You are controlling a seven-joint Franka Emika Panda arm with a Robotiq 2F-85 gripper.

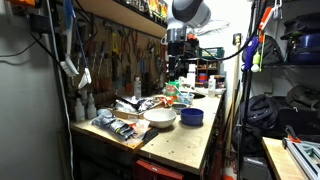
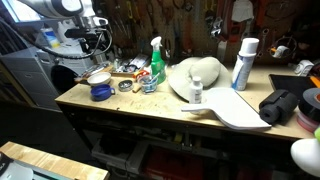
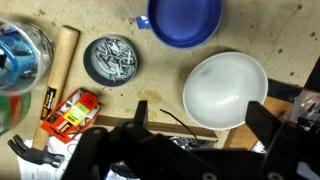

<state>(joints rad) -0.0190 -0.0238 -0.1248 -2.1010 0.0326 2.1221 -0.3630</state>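
My gripper (image 3: 202, 108) is open and empty, with its two dark fingers spread wide. It hangs above the workbench in both exterior views (image 1: 176, 63) (image 2: 97, 55). Below it in the wrist view lies an empty white bowl (image 3: 225, 88), nearest the right finger. An empty blue bowl (image 3: 183, 20) sits just beyond it. Both bowls also show on the bench in an exterior view, the white bowl (image 1: 160, 117) beside the blue bowl (image 1: 191, 117). A round tin of screws (image 3: 110, 60) lies to the left of the bowls. I touch nothing.
A wooden handle (image 3: 57, 68) and an orange-red package (image 3: 70, 110) lie left of the tin. A green spray bottle (image 2: 156, 62), a white hat-like object (image 2: 195, 75), a small white bottle (image 2: 196, 92) and a white can (image 2: 243, 63) stand on the bench. Tools hang on the back wall.
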